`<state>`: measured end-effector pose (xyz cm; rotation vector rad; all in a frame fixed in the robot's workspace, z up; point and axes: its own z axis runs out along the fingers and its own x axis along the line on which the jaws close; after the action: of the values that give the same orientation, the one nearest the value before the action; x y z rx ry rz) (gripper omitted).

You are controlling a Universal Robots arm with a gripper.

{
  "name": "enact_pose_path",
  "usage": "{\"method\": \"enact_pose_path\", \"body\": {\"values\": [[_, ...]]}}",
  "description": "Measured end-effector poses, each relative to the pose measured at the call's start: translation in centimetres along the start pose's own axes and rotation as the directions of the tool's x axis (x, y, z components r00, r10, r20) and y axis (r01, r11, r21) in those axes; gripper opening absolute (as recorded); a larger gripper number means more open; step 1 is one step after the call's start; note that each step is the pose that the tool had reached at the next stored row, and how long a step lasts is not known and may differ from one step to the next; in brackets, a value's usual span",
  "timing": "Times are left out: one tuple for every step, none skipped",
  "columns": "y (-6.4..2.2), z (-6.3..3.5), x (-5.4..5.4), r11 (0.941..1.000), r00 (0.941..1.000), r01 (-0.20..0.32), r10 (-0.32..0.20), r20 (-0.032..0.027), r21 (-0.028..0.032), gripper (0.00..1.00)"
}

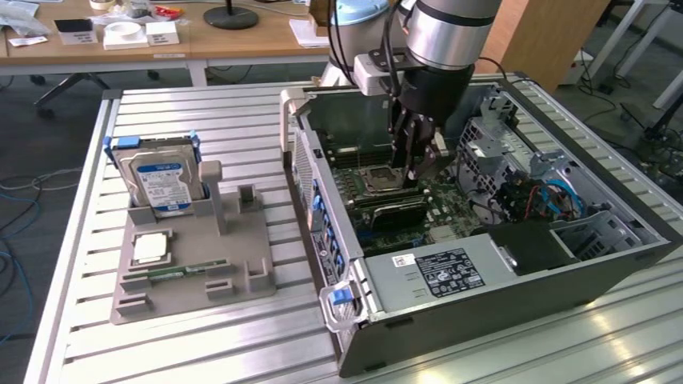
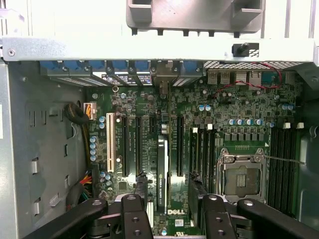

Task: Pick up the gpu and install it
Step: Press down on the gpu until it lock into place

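Black gpu [image 2: 162, 164] stands on edge in a motherboard [image 2: 239, 107] slot, right between the 2 fingers [image 2: 196, 191]. The gripper [image 2: 168, 185] is down inside the open pc case [image 1: 501, 308], fingers spread, 1 either side of the card with gaps showing, not pinching it. The hard drive [image 1: 160, 180] sits well away from the fingers, outside the case.

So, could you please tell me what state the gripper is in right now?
Gripper: open, fingers apart on either side of the gpu, which stands edge-on on the motherboard.
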<state>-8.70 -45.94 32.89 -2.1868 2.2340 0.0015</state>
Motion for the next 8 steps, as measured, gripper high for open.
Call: {"method": "enact_pose_path", "body": {"values": [[0.0,0.0,0.0,1.0,1.0,0.0,0.0,0.0,0.0,0.46],[0.0,0.0,0.0,1.0,1.0,0.0,0.0,0.0,0.0,0.46],[0.0,0.0,0.0,1.0,1.0,0.0,0.0,0.0,0.0,0.46],[0.0,0.0,0.0,1.0,1.0,0.0,0.0,0.0001,0.0,0.46],[0.0,0.0,0.0,1.0,1.0,0.0,0.0,0.0,0.0,0.46],[0.0,0.0,0.0,1.0,1.0,0.0,0.0,0.0,0.0,0.44],[0.0,0.0,0.0,1.0,1.0,0.0,0.0,0.0,0.0,0.38],[0.0,0.0,0.0,1.0,1.0,0.0,0.0,0.0,0.0,0.38]]}}
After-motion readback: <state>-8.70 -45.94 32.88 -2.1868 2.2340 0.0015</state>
